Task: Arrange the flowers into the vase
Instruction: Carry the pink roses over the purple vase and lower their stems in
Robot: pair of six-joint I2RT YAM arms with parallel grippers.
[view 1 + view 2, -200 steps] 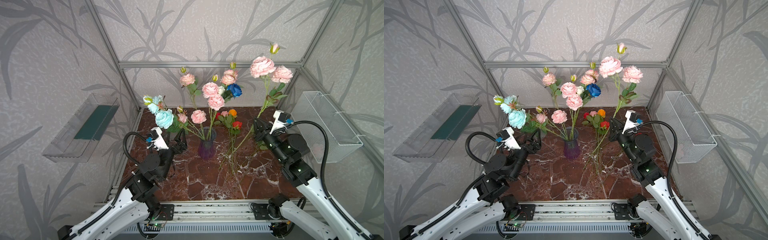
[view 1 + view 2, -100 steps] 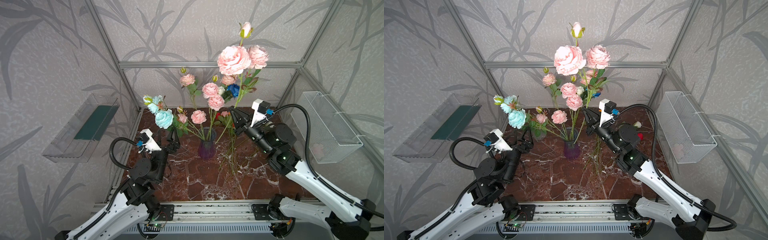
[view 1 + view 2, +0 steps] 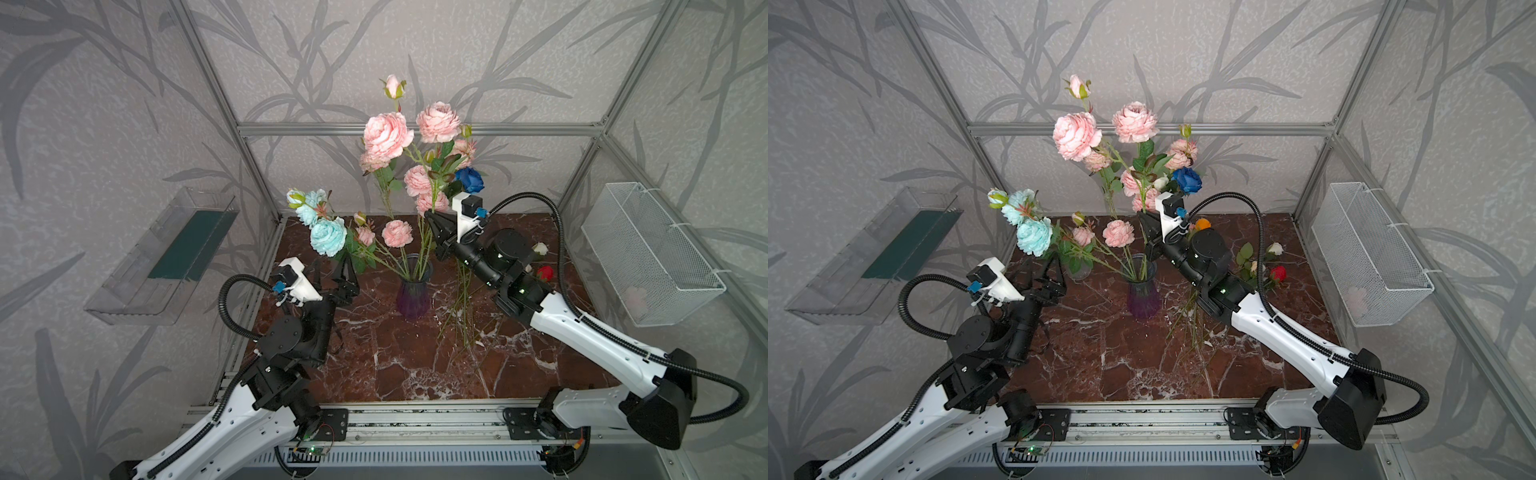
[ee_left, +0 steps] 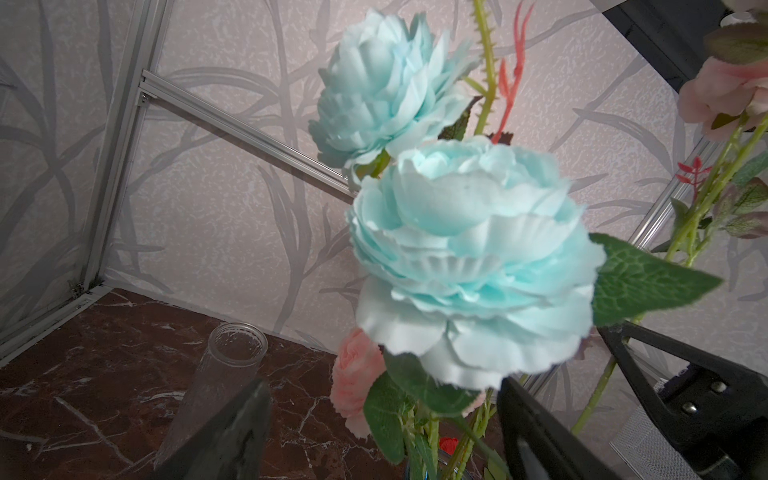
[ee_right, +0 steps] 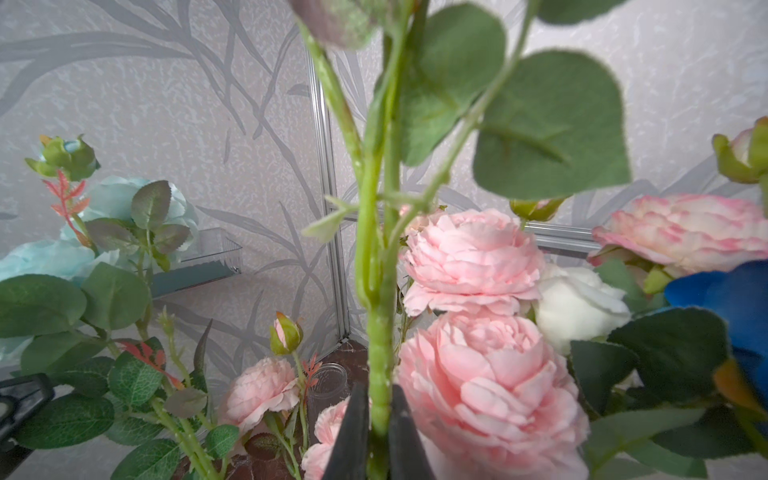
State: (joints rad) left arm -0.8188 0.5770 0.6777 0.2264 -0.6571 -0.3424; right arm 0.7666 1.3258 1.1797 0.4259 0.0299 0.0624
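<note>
Brown marble surface [image 3: 415, 357], walled by grey leaf-patterned panels [image 3: 124, 104]. A purple glass vase [image 3: 413, 291] stands upright near the centre in both top views and already holds several stems. Turquoise blooms [image 3: 328, 237] lean out to the left of frame, small pink blooms [image 3: 397, 233] fan above the mouth, and a blue rose [image 3: 469, 179] sits at the bunch's upper right. The right pincer [image 5: 378, 424] is clamped on the green stem [image 5: 376, 270] of a tall pink spray [image 3: 387, 135], two big frilly heads and a bud topping everything else. In the top views this pincer sits just above and right of the vase mouth. The stem's lower end runs toward that mouth, but leaves cover it, so I cannot tell whether it is inside. The left pincer [image 3: 331, 270] hovers left of the vase under the turquoise blooms, jaws wide apart. At right of frame a red rose [image 3: 545, 272], a white rose [image 3: 540, 248] and an orange rose [image 3: 1202, 224] lie on the surface, partly behind the right arm [image 3: 582, 328]. A clear jar [image 4: 237, 361] stands near the vase on its left.
</note>
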